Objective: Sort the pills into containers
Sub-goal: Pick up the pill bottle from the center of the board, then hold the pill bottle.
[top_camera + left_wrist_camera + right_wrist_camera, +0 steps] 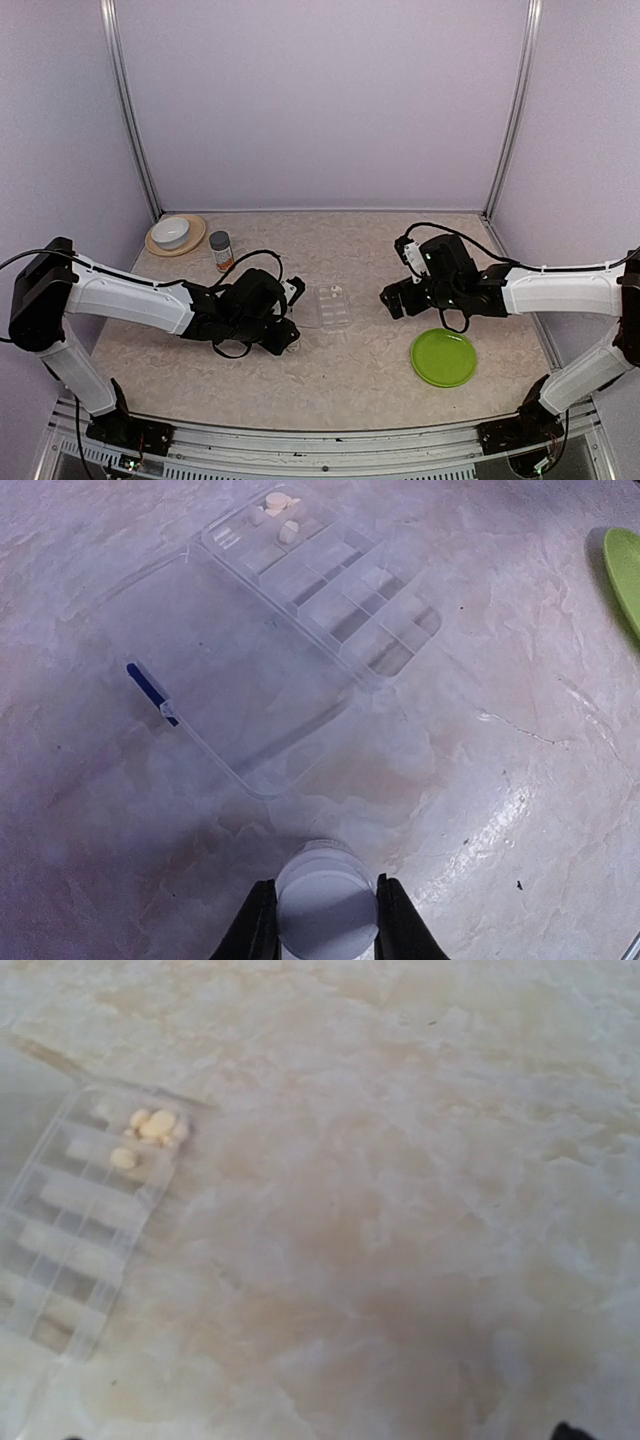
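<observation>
The clear compartment box (330, 305) lies open at the table's middle, and its lid (220, 670) with a dark blue mark (148, 688) lies flat beside it. Several whitish pills (278, 515) sit together in one end compartment; the other compartments look empty. The pills also show in the right wrist view (150, 1130). My left gripper (285, 335) is shut on a small white bottle (325, 905), low over the table just left of the box. My right gripper (392, 298) hovers just right of the box, its jaws wide apart and empty; only the dark fingertips (570, 1430) show.
A green plate (443, 357) lies at the front right. A white bowl on a tan saucer (175, 233) stands at the back left, with a grey-capped orange-labelled bottle (221, 250) next to it. Walls close the back and sides.
</observation>
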Controlling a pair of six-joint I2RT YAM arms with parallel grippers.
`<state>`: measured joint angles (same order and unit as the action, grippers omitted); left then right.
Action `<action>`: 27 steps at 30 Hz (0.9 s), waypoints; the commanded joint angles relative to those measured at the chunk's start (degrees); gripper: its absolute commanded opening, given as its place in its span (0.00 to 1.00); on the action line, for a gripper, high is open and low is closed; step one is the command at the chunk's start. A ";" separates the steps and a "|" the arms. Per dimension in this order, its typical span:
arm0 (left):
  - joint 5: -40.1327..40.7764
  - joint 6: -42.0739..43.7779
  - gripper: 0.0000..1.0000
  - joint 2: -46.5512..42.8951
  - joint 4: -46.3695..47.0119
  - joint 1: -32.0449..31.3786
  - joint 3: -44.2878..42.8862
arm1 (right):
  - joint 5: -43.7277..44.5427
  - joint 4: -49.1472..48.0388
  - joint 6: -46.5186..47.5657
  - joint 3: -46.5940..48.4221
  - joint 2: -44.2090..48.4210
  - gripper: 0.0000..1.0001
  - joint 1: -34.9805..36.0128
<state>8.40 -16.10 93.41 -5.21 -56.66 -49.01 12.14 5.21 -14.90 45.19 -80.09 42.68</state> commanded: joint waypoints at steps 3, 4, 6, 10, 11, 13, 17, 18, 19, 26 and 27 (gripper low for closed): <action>-4.40 1.37 0.17 -3.93 0.98 0.03 -1.00 | -10.27 -7.01 2.12 -4.23 3.98 1.00 -0.14; -5.44 1.78 0.17 -5.00 1.37 -0.06 -0.90 | -13.04 -8.76 2.39 -5.18 4.89 1.00 -0.14; -7.16 2.74 0.17 -7.12 2.31 -0.55 -0.75 | -18.78 -12.33 2.86 -6.91 6.76 1.00 -0.14; -11.48 4.96 0.17 -11.94 5.18 -1.49 0.00 | -30.60 -19.32 3.13 -9.37 9.05 1.00 -0.14; -12.69 5.62 0.17 -12.88 5.80 -1.72 0.24 | -33.37 -21.17 2.69 -9.99 9.38 1.00 -0.14; -15.74 7.11 0.17 -15.12 7.22 -2.21 0.76 | -39.68 -26.05 1.57 -11.60 9.80 1.00 -0.15; -21.99 9.88 0.16 -19.35 10.31 -3.23 2.10 | -54.98 -41.00 -3.24 -15.94 8.72 0.99 -0.14; -23.40 10.57 0.16 -20.31 11.19 -3.38 2.48 | -58.23 -44.93 -5.72 -16.68 7.98 0.99 -0.14; -24.75 10.95 0.16 -21.31 12.06 -3.49 2.78 | -60.72 -48.97 -7.60 -17.40 7.29 0.98 -0.07; -31.98 11.85 0.16 -24.93 18.78 -4.83 3.68 | -65.61 -63.20 -13.39 -17.60 3.45 0.96 3.11; -32.34 12.06 0.16 -24.98 19.43 -5.09 3.59 | -65.68 -63.79 -13.79 -17.04 2.78 0.96 3.72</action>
<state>-18.52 -5.89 69.67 8.01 -60.51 -46.11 -47.99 -47.42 -24.34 27.14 -75.37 44.07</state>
